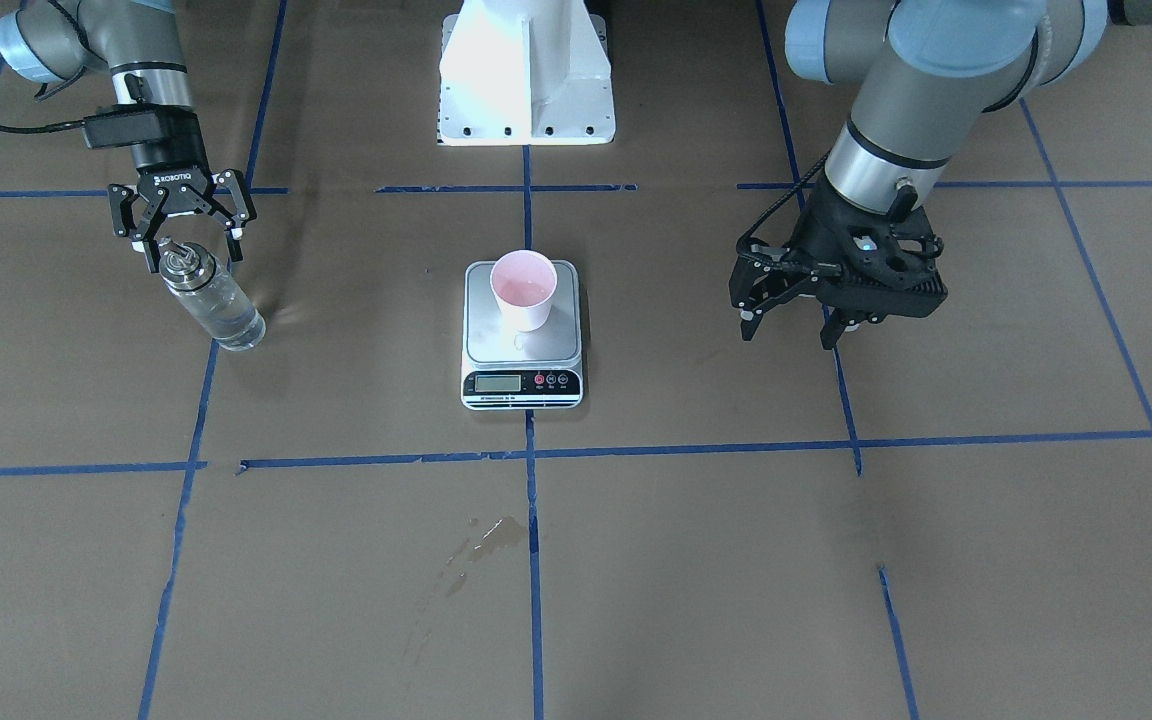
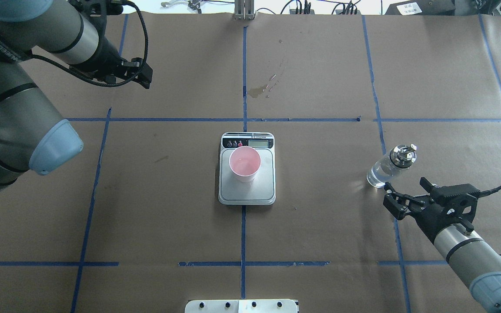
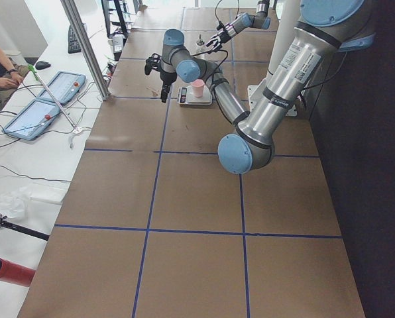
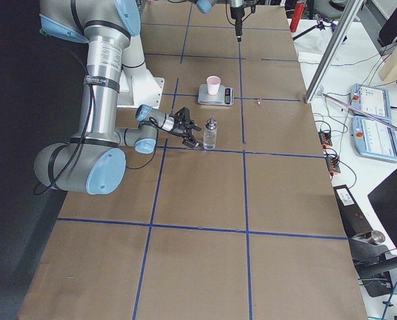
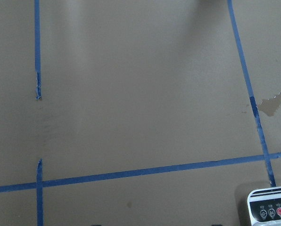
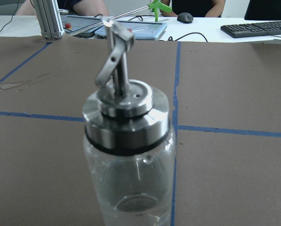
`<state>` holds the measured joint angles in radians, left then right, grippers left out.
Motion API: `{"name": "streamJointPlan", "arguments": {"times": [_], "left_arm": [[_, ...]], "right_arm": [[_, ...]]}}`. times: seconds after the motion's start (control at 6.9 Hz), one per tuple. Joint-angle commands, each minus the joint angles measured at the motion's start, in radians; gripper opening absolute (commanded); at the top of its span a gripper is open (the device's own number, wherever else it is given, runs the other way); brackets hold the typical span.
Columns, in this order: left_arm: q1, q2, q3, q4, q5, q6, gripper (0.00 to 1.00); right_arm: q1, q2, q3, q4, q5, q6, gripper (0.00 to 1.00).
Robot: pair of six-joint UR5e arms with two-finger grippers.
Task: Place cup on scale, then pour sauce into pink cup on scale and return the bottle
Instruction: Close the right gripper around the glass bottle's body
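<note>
The pink cup (image 1: 524,288) (image 2: 245,163) stands upright on the scale (image 1: 521,345) (image 2: 247,194) at the table's middle, and a little liquid seems to lie in its bottom. Off to my right side, the bottle (image 1: 211,300) (image 2: 389,168) stands upright on the table with clear sauce (image 6: 131,207) in its lower part. My right gripper (image 1: 192,258) (image 2: 405,184) is open just behind the bottle at cap height, its fingers not touching it. In the right wrist view the bottle fills the centre. My left gripper (image 1: 786,338) hangs open and holds nothing, far from the scale.
A wet stain (image 1: 491,535) (image 2: 259,90) marks the brown paper beyond the scale. The white robot base (image 1: 526,70) stands behind the scale. Blue tape lines grid the table. Seated people, tablets (image 3: 32,116) and a keyboard are on the side table.
</note>
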<state>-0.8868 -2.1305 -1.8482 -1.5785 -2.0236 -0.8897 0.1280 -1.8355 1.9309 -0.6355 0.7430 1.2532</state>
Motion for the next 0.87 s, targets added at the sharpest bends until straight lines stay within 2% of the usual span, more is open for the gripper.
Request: {"name": "streamJointPlan", "arguments": {"times": [0.0, 0.72], "left_arm": [[-0.003, 0.001, -0.002, 0.002, -0.006, 0.000, 0.84], [-0.003, 0.001, 0.000, 0.005, -0.006, 0.000, 0.88]], "right_arm": [[-0.005, 0.033, -0.018, 0.002, -0.011, -0.024, 1.00], [0.002, 0.055, -0.043, 0.016, -0.005, -0.090, 1.00]]}}
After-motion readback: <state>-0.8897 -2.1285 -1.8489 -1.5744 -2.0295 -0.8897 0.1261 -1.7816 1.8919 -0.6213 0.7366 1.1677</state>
